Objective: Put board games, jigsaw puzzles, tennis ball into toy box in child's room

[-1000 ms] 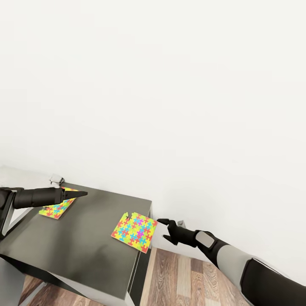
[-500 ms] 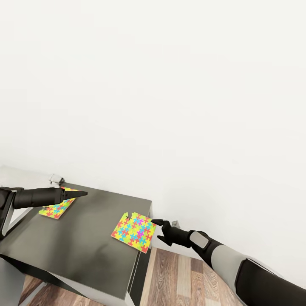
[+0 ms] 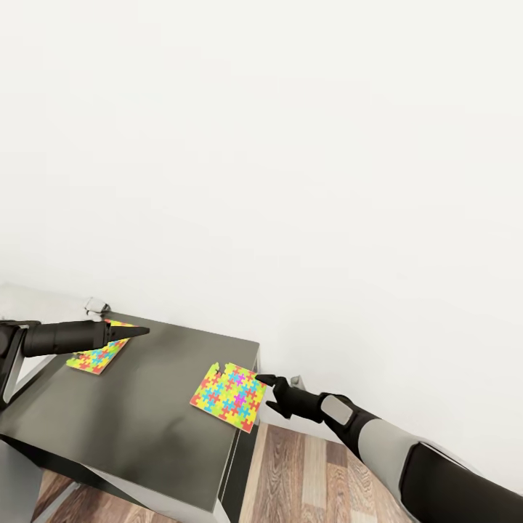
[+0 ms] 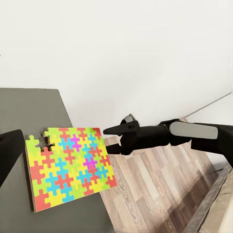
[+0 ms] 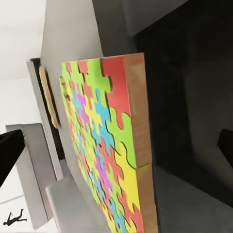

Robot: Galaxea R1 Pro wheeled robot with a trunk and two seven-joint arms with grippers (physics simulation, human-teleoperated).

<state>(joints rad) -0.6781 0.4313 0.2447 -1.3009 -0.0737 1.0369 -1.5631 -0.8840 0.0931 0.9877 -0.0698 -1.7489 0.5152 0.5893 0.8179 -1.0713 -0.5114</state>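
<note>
Two jigsaw puzzles lie on the dark grey side unit of the table (image 3: 145,407). One jigsaw puzzle (image 3: 231,396) sits at the unit's right edge, its corner hanging over the side. My right gripper (image 3: 269,390) is open, level with that overhanging edge, its upper fingertip at the puzzle's rim. In the right wrist view the puzzle (image 5: 104,145) shows edge-on between the two spread fingers (image 5: 9,150). The other jigsaw puzzle (image 3: 96,355) lies at the back left, under my left gripper (image 3: 138,333), which hovers open above it. The left wrist view looks across at the near puzzle (image 4: 68,165) and the right gripper (image 4: 108,141).
A small white-grey object (image 3: 96,306) stands at the unit's back edge. The lighter desk top (image 3: 18,296) joins on the left. A white wall rises right behind the table. Wooden floor (image 3: 312,472) lies beyond the unit's right side.
My right gripper has moved a little left, up to the overhanging edge of the near puzzle. The left arm and both puzzles have stayed put.
</note>
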